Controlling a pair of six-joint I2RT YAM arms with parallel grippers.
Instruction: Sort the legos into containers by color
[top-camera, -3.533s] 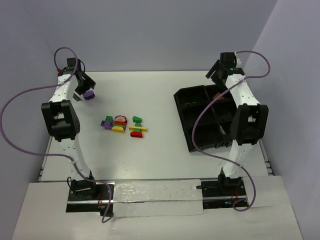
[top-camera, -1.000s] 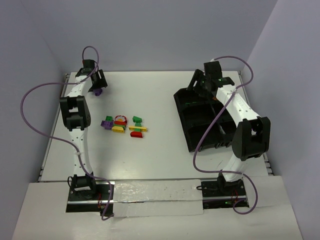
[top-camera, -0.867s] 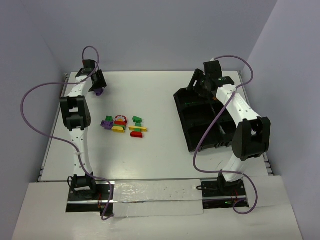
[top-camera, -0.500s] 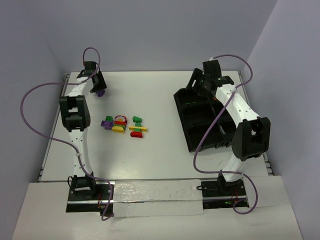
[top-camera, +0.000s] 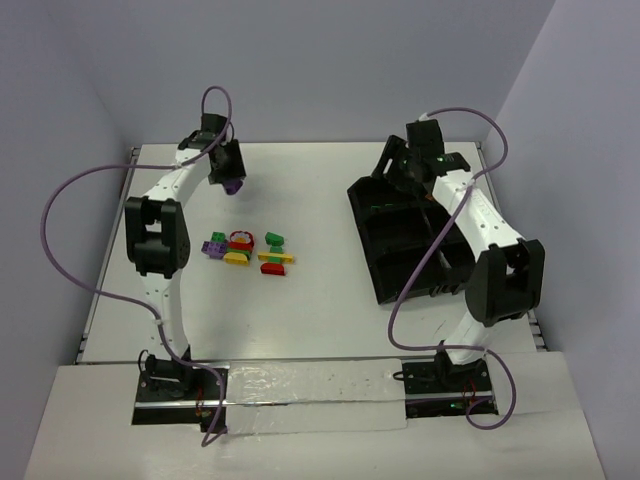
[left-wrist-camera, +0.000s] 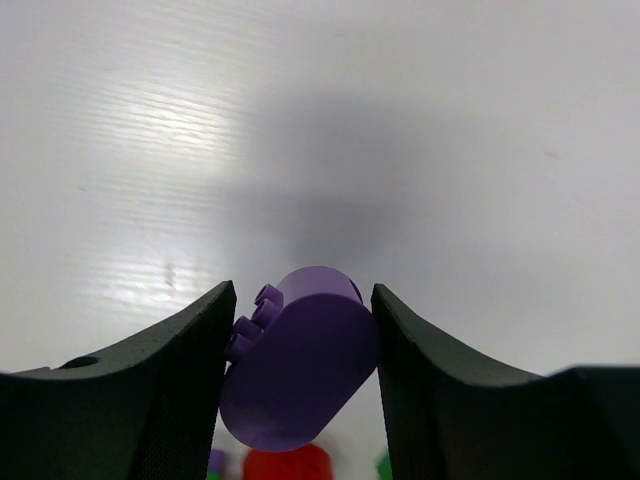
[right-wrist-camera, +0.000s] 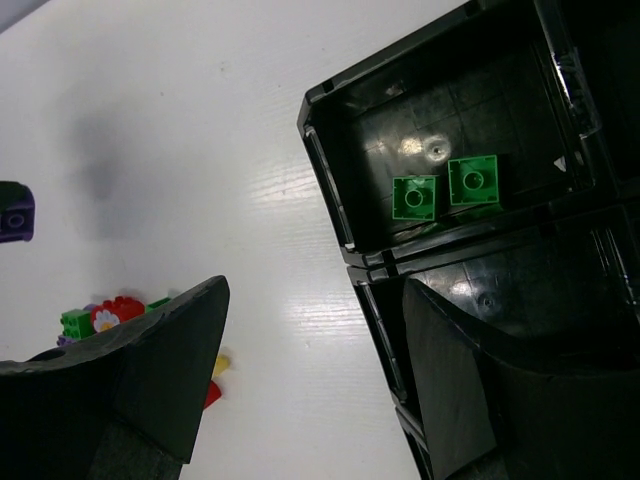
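My left gripper (top-camera: 230, 180) hangs over the far left of the table, shut on a purple lego (top-camera: 233, 186). In the left wrist view that rounded purple lego (left-wrist-camera: 300, 370) sits tilted between both fingers of the left gripper (left-wrist-camera: 300, 297), studs toward the left finger. Loose legos (top-camera: 246, 250) in purple, red, green and yellow lie in a cluster nearer the middle. My right gripper (top-camera: 398, 165) hovers open at the far left corner of the black tray of containers (top-camera: 384, 290). The right gripper (right-wrist-camera: 312, 300) holds nothing; two green legos (right-wrist-camera: 414, 197) lie in the far container.
The tray's rim (right-wrist-camera: 330, 170) stands up from the white table between my right fingers. The loose pile (right-wrist-camera: 100, 318) shows at the lower left of the right wrist view. Purple cables loop off both arms.
My left arm has swung right along the far side of the table, carrying the purple lego. The right arm has moved left.
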